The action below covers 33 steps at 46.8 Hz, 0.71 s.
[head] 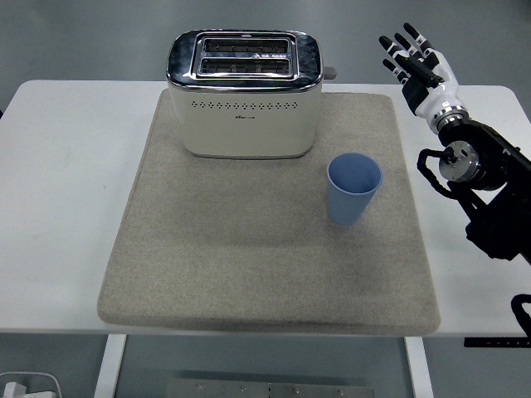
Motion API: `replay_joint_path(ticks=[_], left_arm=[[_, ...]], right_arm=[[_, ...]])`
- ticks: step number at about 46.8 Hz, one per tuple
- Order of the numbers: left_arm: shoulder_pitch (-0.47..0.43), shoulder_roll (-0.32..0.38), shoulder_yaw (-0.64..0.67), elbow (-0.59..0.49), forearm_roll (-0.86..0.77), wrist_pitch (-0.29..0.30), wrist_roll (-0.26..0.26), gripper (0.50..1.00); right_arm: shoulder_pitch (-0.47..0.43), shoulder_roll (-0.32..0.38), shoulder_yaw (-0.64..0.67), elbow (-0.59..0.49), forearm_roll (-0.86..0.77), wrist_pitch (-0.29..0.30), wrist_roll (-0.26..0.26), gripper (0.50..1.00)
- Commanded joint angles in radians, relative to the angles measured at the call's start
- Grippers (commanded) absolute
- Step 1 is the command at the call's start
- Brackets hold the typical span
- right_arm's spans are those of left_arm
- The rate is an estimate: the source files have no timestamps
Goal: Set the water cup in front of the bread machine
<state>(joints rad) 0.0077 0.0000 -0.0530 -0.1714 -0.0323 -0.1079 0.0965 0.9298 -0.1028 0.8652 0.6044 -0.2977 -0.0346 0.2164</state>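
up at the table's far right, the right hand (421, 65) hovers with fingers spread, holding nothing. left of it and nearer, the blue water cup (353, 188) stands upright on the grey mat (207, 257), just right-front of the bread machine (244, 93).

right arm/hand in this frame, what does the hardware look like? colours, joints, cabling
Only the right arm shows. The right hand has a white glossy shell over palm and wrist, with black segmented fingers carrying small white patches near the tips. Below it sits a silver ring at the wrist, then a black forearm with a round silver joint cap and black cable loops beside it. No markings are legible.
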Motion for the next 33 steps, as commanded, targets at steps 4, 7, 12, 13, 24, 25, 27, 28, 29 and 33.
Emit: replay_joint_path(ticks=[4, 7, 12, 13, 24, 25, 27, 28, 29, 33], left_arm=[[0.000, 0.000, -0.001, 0.000, 0.000, -0.001, 0.005, 1.000], [0.000, 0.000, -0.001, 0.000, 0.000, -0.001, 0.005, 1.000], [0.000, 0.000, 0.001, 0.003, 0.000, -0.001, 0.003, 1.000], [-0.002, 0.000, -0.001, 0.003, 0.000, -0.001, 0.003, 1.000], [-0.005, 0.000, 0.001, 0.016, -0.003, 0.008, 0.000, 1.000], [-0.005, 0.000, 0.001, 0.018, -0.003, 0.008, 0.000, 1.000], [-0.008, 0.000, 0.001, 0.019, -0.003, 0.011, 0.003, 1.000], [-0.008, 0.000, 0.001, 0.020, -0.003, 0.011, 0.000, 1.000], [-0.009, 0.000, 0.001, 0.020, -0.003, 0.011, 0.000, 1.000], [-0.009, 0.000, -0.001, 0.018, -0.003, 0.011, 0.000, 1.000]], right_arm=[[0.001, -0.002, 0.000, 0.000, 0.000, -0.001, 0.001, 0.926], [0.001, -0.002, 0.000, 0.000, 0.000, -0.001, 0.001, 0.924], [0.001, -0.003, -0.002, 0.000, -0.001, 0.005, 0.000, 0.924], [0.000, -0.005, -0.003, 0.000, -0.001, 0.009, 0.000, 0.926], [-0.014, -0.009, -0.014, 0.003, -0.001, 0.024, 0.000, 0.928], [-0.017, -0.011, -0.012, 0.003, -0.001, 0.024, 0.000, 0.928], [-0.020, -0.012, -0.012, 0.005, -0.001, 0.024, 0.000, 0.928], [-0.020, -0.012, -0.012, 0.005, -0.001, 0.024, 0.000, 0.928], [-0.020, -0.012, -0.012, 0.005, -0.001, 0.024, 0.000, 0.928], [-0.023, -0.014, -0.012, 0.005, -0.001, 0.022, 0.000, 0.928]])
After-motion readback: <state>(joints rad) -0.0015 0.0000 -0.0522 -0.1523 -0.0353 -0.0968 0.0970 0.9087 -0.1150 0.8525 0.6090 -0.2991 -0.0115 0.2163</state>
